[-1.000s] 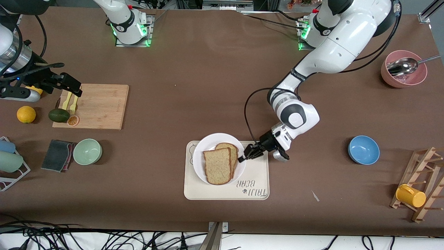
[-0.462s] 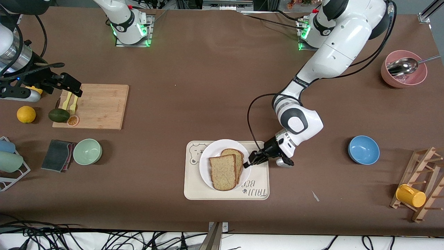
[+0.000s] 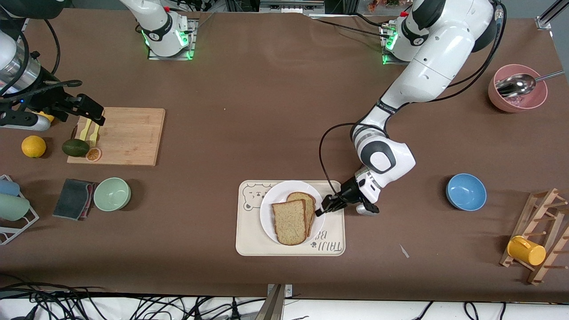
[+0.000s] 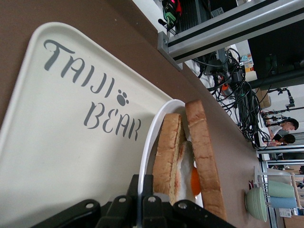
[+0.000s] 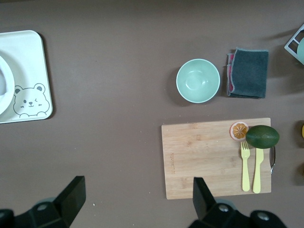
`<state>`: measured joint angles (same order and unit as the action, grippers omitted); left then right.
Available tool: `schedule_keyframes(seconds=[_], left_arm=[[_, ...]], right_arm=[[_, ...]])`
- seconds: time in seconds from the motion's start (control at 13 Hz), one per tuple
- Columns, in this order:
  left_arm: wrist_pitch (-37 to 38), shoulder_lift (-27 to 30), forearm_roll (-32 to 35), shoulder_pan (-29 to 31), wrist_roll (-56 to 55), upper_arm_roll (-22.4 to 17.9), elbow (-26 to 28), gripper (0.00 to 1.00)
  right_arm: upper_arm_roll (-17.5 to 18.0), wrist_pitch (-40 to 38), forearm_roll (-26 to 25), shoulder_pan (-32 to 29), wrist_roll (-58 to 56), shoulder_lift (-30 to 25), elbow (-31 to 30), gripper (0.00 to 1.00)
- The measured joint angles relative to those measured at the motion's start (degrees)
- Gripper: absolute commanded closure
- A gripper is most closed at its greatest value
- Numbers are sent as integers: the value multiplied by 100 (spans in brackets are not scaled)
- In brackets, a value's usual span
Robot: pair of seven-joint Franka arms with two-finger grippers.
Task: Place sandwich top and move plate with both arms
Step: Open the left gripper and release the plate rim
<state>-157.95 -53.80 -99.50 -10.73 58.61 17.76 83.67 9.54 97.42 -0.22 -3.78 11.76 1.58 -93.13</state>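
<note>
The plate (image 3: 292,210), carrying the sandwich top (image 3: 290,222) and resting on the bear tray (image 3: 331,244), is pinched at its rim by the left end effector (image 3: 323,208), while the spread right end effector (image 3: 91,111) waits over the cutting board (image 3: 129,135), well apart from it.

I see a matt brown worktop (image 3: 266,111), a smooth glossy white plate (image 3: 270,209) on a matt cream tray (image 3: 331,242), porous speckled bread (image 3: 290,222), a grained wooden board (image 3: 129,133), and a shiny metal spoon (image 3: 515,84).
</note>
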Motion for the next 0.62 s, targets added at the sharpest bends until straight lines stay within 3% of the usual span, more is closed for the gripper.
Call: schedule_keyframes(seconds=[0.08,0.31,0.62], left_arm=[[0,0,0,0,0,0,-1,95],[0,0,0,0,-1,-36,-11,44],[1,0,0,-1,-7,-46,-37,25]], right_arm=[[0,-1,0,0,0,0,0,0],[0,-1,0,1,0,7,-1,0],[5,1,0,9,1,47,-6,0]])
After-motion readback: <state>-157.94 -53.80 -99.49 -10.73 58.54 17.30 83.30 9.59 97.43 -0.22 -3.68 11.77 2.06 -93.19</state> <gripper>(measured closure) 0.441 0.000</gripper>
